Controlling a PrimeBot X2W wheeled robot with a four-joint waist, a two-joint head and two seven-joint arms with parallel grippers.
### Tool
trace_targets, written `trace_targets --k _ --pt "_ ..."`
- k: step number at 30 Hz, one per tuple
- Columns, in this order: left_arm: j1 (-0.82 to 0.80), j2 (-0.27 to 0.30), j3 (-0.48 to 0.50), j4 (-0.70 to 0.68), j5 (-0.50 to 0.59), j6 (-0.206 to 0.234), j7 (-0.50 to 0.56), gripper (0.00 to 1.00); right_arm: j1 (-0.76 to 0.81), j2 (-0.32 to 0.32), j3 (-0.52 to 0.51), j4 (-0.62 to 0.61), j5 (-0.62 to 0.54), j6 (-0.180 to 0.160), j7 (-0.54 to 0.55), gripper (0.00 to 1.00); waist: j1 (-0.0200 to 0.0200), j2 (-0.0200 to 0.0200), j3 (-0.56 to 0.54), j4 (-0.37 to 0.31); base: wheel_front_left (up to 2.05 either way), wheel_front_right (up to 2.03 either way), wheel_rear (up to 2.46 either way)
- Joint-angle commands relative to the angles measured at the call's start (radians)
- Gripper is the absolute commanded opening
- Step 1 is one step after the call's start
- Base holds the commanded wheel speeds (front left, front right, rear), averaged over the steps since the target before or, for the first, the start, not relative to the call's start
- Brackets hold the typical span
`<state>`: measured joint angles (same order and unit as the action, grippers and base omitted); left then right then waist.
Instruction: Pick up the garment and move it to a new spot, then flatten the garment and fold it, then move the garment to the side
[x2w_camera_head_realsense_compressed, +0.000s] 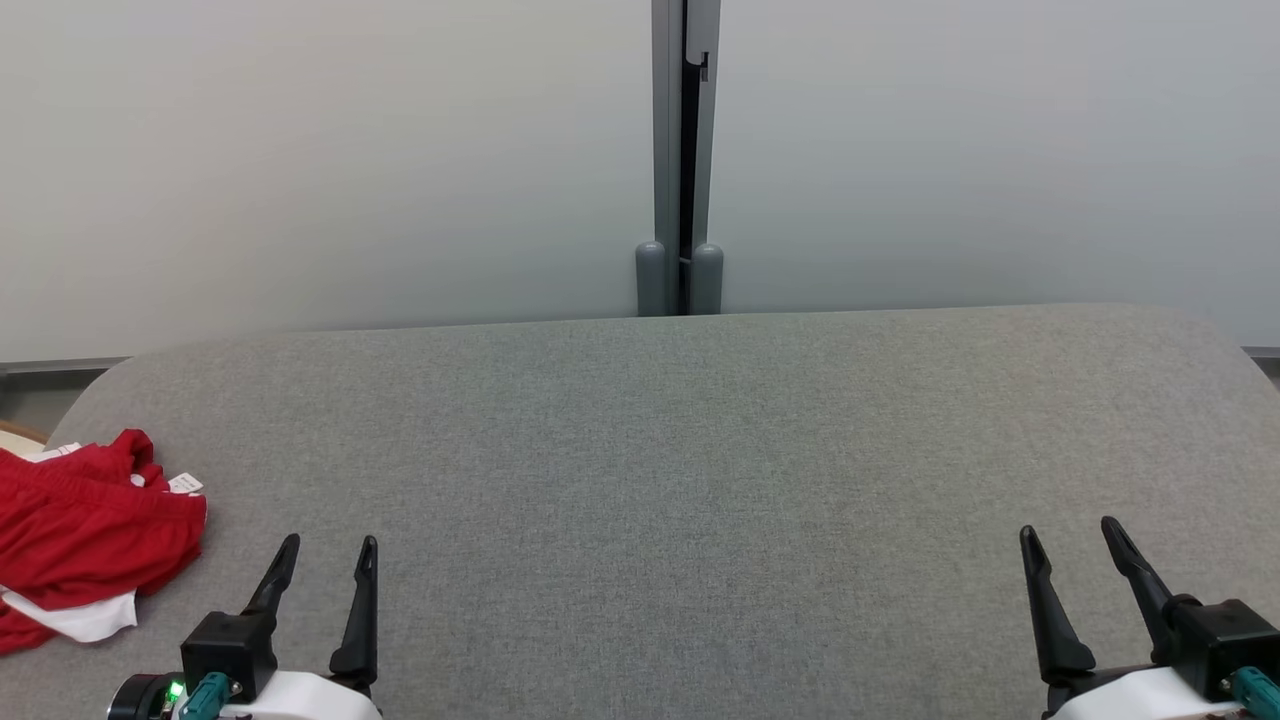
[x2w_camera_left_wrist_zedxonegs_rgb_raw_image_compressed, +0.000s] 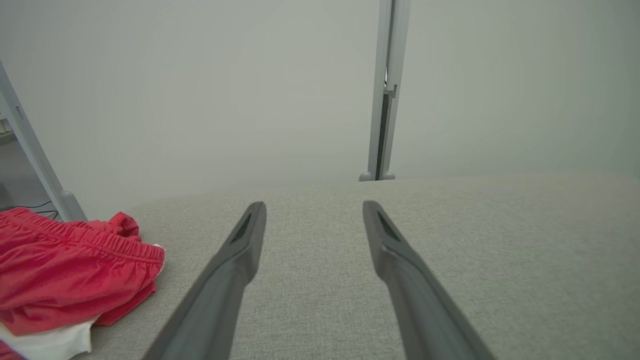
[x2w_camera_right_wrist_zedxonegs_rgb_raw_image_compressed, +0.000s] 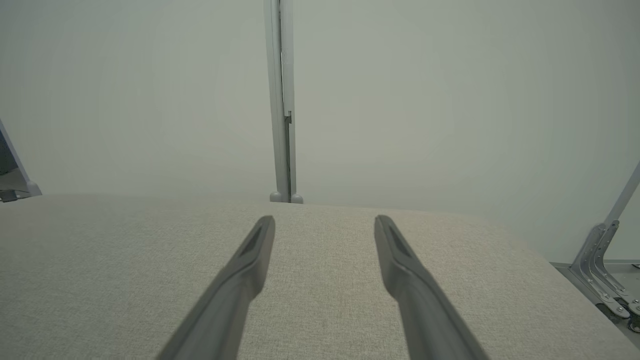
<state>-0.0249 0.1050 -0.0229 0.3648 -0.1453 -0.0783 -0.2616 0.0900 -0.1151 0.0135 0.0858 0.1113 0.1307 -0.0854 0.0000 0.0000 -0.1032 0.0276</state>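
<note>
Grey-upholstered, the table (x2w_camera_head_realsense_compressed: 700, 450) was pictured before a pale partition wall (x2w_camera_head_realsense_compressed: 300, 150) split by a grey post (x2w_camera_head_realsense_compressed: 683, 150). A crumpled pair of red shorts (x2w_camera_head_realsense_compressed: 90, 530) (white trim and a small label could be made out) was seen bunched at the table's left end, partly cut off by the border of the head view. The left gripper (x2w_camera_head_realsense_compressed: 330, 541) was held near the shorts but apart from them, its jaws spread wide and nothing grasped. The right gripper (x2w_camera_head_realsense_compressed: 1068, 526) was likewise held released and empty, well apart at the table's opposite side. No part of the task was judged to have been done: the shorts were yet to be picked up, carried to a new spot, flattened, folded and set aside. The left arm was judged the better placed for the first grasp.
</note>
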Motion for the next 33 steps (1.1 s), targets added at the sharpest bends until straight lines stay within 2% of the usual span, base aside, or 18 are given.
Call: trace_targets --k 1,13,18,22,33 --pt "-0.006 0.001 0.002 0.004 0.012 -0.002 -0.004 1.00 0.012 -0.001 0.002 -0.001 -0.010 0.000 -0.007 1.00 0.0000 0.0000 -0.001 0.000 0.00 0.00 0.00" --pt "-0.018 -0.002 0.005 0.022 -0.009 -0.006 -0.003 1.00 0.009 0.002 -0.006 0.002 0.006 0.000 -0.009 1.00 0.0000 0.0000 0.003 0.007 0.00 0.00 0.00" --pt "-0.031 -0.005 0.006 0.029 -0.026 -0.010 -0.003 1.00 0.014 0.010 -0.022 -0.008 0.009 0.000 -0.014 1.00 0.0000 0.0000 0.006 0.040 0.00 0.00 0.00" --pt "-0.051 -0.005 0.002 0.033 -0.036 -0.010 -0.002 1.00 0.017 0.018 -0.025 -0.018 0.015 0.000 -0.019 1.00 0.0000 0.0000 0.010 0.098 0.00 0.00 0.00" --pt "-0.087 0.032 0.009 0.022 -0.045 0.003 0.004 1.00 -0.008 0.040 0.023 -0.035 0.033 0.000 -0.031 1.00 0.0000 0.0000 0.031 0.347 0.00 0.00 0.00"
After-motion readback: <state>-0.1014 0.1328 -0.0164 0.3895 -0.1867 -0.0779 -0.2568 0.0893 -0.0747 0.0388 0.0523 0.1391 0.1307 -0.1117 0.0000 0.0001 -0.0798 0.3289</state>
